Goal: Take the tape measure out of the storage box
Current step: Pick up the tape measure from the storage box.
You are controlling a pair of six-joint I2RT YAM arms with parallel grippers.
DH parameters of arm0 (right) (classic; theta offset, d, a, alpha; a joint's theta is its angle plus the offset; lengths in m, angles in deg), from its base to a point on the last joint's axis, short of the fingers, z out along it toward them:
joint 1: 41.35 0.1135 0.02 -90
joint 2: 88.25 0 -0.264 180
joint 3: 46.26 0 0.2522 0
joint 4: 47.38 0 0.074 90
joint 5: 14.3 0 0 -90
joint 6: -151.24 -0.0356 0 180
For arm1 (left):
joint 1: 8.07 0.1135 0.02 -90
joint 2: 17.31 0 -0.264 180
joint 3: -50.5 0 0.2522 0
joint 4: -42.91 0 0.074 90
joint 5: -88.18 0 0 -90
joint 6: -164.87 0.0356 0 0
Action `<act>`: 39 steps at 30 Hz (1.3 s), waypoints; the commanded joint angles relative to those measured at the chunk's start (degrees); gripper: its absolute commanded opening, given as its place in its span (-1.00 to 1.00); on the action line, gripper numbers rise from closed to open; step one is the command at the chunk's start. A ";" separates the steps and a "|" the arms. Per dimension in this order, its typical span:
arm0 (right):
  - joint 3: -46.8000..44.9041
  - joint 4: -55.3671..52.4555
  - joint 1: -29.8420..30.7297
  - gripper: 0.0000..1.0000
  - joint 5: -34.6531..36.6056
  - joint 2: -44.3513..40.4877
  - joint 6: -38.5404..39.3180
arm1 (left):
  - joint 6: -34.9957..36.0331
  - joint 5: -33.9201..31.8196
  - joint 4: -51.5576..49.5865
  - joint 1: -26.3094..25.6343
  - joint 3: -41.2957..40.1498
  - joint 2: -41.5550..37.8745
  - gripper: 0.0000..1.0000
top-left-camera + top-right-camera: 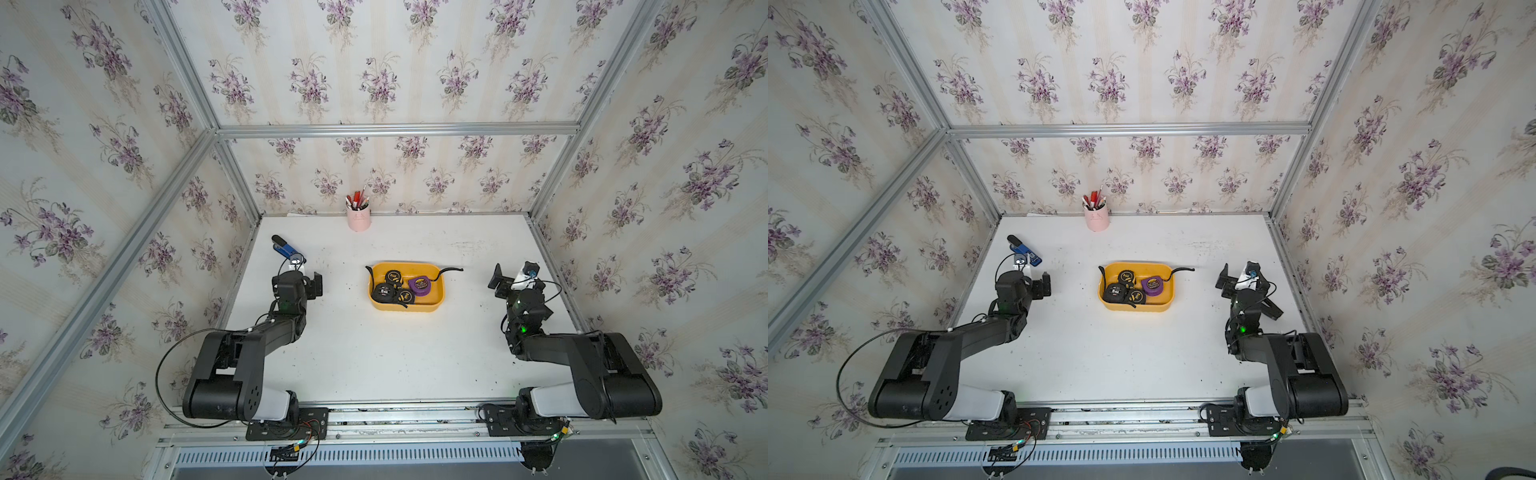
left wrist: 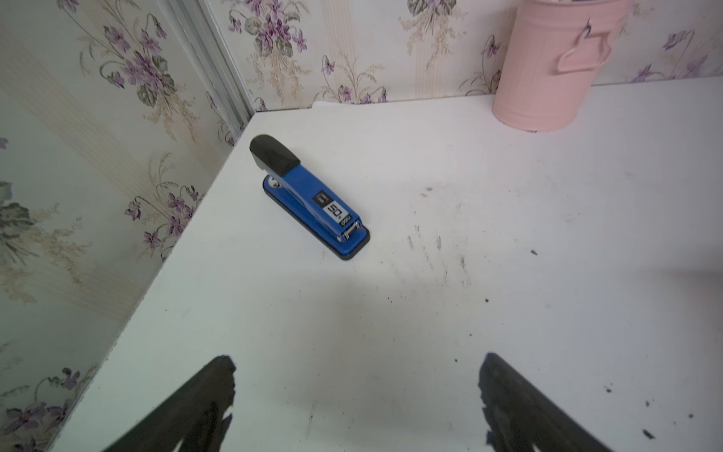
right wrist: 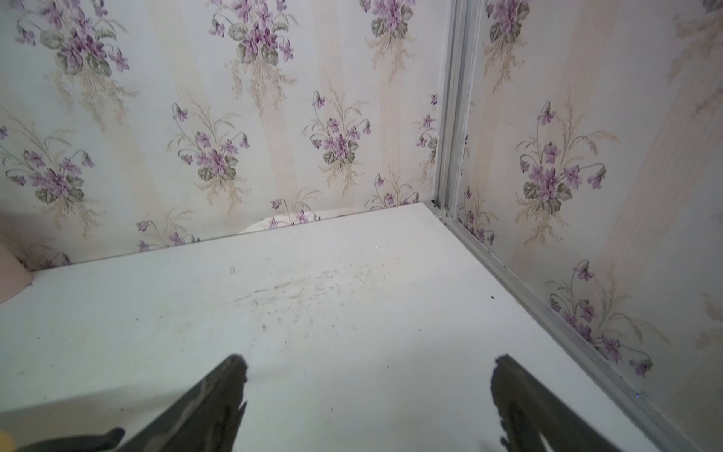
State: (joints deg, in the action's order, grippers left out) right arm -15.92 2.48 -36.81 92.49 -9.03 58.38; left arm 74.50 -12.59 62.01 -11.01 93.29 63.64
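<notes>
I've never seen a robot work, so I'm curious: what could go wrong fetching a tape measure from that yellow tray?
1. The tape measures lie crowded in the box, leaving little gap to grip one alone; neighbours might get nudged or lifted too.
2. A black strap trails over the rim onto the table; it could catch and drag the box.

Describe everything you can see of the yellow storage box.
The storage box is a shallow, yellow, plastic-looking rectangular tray with rounded corners, open on top, lying flat near the middle of the white table. It holds three black tape measures and a purple tape measure. One black strap trails over its rim on the right arm's side onto the table.
</notes>
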 commanded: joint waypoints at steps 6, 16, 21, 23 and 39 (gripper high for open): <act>15.23 -31.25 1.56 1.00 -0.99 -0.25 -4.81 | -4.42 -3.41 -26.53 -3.92 11.50 -4.78 1.00; 21.69 -46.70 5.04 1.00 -8.68 -8.40 -11.83 | -14.92 -0.26 -54.17 -18.55 32.52 -3.46 1.00; 27.17 -56.62 5.08 1.00 -14.80 -10.03 -14.19 | -18.59 4.92 -64.16 -25.53 45.16 8.12 1.00; 28.12 -58.43 5.28 1.00 -14.18 -10.86 -14.34 | -19.29 5.39 -66.79 -27.54 49.14 12.79 1.00; 27.54 -61.63 5.55 1.00 -11.47 -15.37 -11.30 | -27.25 6.61 -78.36 -34.11 73.33 36.85 1.00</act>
State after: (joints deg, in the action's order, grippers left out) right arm 11.68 -58.85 -31.35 81.02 -24.43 46.47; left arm 48.91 -5.99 -13.33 -44.84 164.44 98.52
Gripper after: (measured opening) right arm 0.998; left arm 0.998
